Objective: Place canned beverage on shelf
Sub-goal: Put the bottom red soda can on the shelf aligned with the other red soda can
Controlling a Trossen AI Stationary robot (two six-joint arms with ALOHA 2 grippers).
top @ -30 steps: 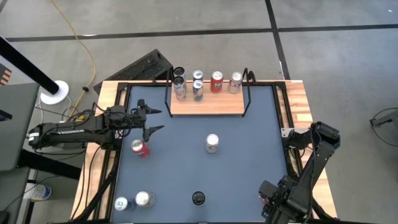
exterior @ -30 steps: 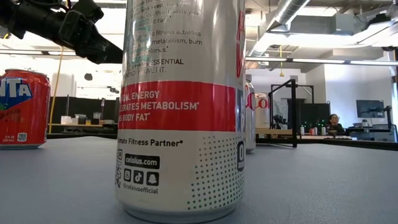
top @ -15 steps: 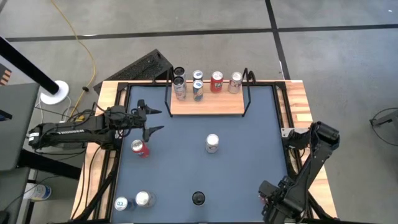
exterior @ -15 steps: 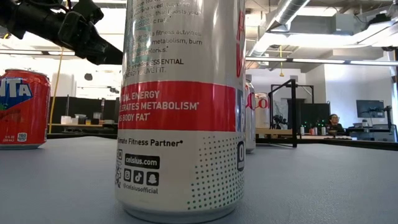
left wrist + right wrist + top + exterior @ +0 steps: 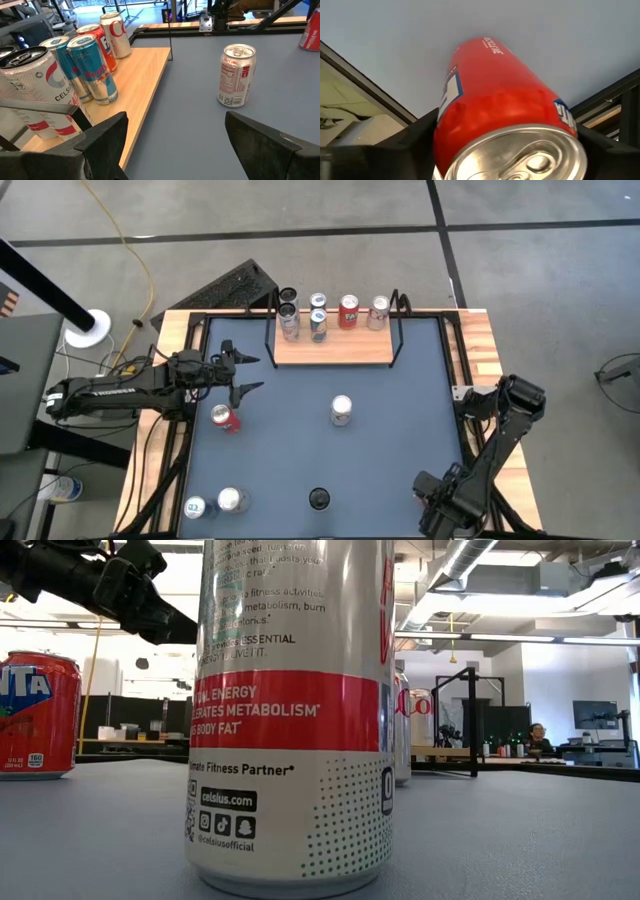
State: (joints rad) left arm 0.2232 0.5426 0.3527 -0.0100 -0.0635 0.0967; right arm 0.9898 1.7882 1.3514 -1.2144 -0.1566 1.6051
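Open-plan lab: exposed ducts (image 5: 470, 565), desks (image 5: 590, 768).

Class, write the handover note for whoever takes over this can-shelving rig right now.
Left gripper: open, empty, hovering over the table left of the shelf.
Right gripper: at the near right corner, around a red can; grip unconfirmed.
Done: six cans stand along the shelf's back edge.
Left: silver Coke can mid-table, Fanta can on the left, three cans along the near edge.
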